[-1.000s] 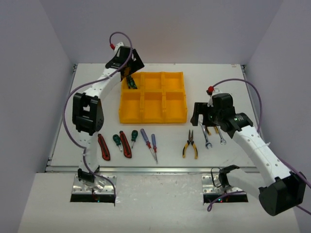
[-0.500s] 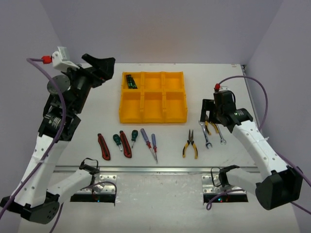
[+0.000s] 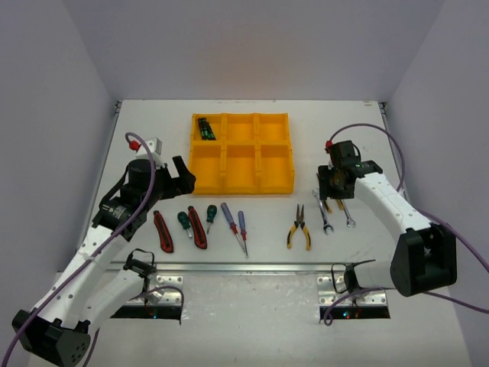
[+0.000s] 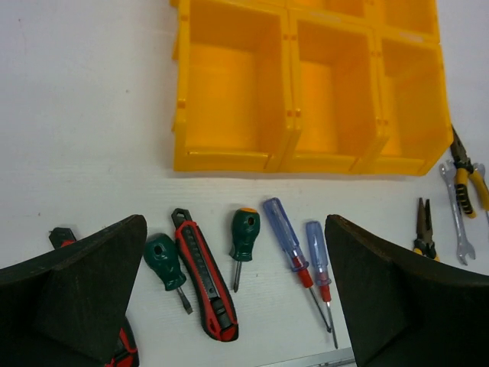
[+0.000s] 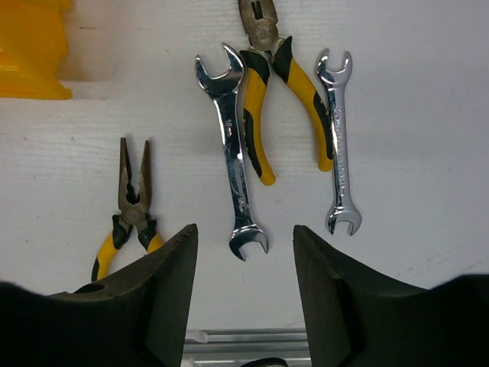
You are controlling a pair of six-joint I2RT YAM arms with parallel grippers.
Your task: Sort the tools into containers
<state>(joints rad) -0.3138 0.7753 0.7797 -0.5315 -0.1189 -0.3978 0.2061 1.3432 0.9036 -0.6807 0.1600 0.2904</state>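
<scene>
The yellow tray [image 3: 241, 189] of containers sits mid-table, with slim dark green drivers [image 3: 205, 128] in its far-left compartment. In front of it lie two red-black knives [image 3: 197, 227], two green screwdrivers [image 3: 184, 222] and two purple ones [image 3: 229, 218]. My left gripper [image 3: 179, 174] hangs open above them, empty; the left wrist view shows a knife [image 4: 202, 274] and a green screwdriver [image 4: 244, 237] between its fingers. My right gripper [image 3: 328, 191] hovers open over a silver wrench [image 5: 235, 153], whose lower end lies between the fingers [image 5: 164, 290]. A second wrench [image 5: 338, 145] and yellow-handled pliers [image 5: 263, 99] lie beside it.
Needle-nose pliers [image 3: 299, 228] lie alone left of the wrenches. A metal rail [image 3: 244, 267] runs along the near table edge. White walls close in the left, right and back sides. The tray's other five compartments [image 4: 336, 84] hold nothing.
The left arm swung from the tray's far-left compartment down to the front-left, above the screwdrivers and knives. The right gripper shifted over the wrenches and its jaws narrowed.
</scene>
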